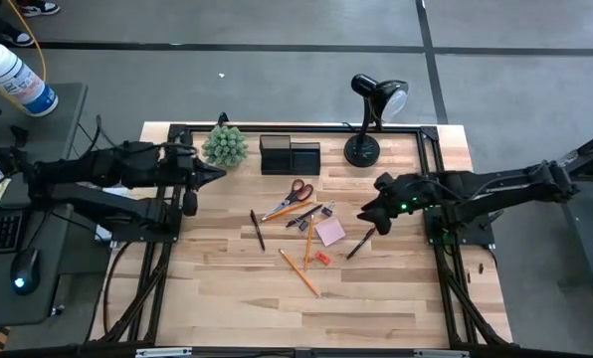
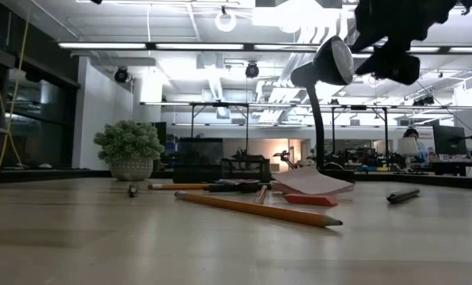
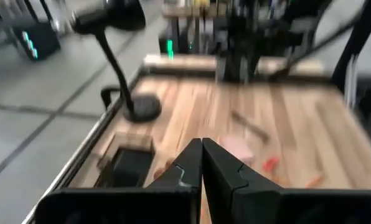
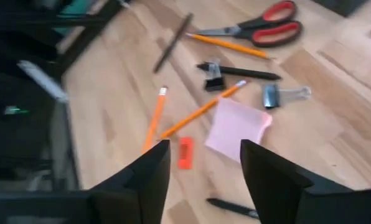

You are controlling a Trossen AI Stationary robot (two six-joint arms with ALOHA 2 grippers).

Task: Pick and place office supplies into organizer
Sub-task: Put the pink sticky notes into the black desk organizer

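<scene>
The office supplies lie loose on the wooden table: red-handled scissors [image 1: 293, 195], a pink sticky-note pad [image 4: 238, 129], a red eraser [image 4: 185, 152], pencils [image 1: 298, 270], dark pens [image 1: 258, 229] and a binder clip [image 4: 279, 95]. The black organizer [image 1: 290, 156] stands at the far edge. My right gripper [image 4: 204, 180] hangs open above the table, right of the pad, with nothing between its fingers. My left gripper [image 3: 202, 162] is shut and empty, in the air at the left near the plant [image 1: 224, 145].
A black desk lamp [image 1: 371, 119] stands on its round base right of the organizer. The green plant sits in its pot left of the organizer. One pen [image 1: 360, 242] lies just below my right gripper. Bare wood stretches toward the table's near edge.
</scene>
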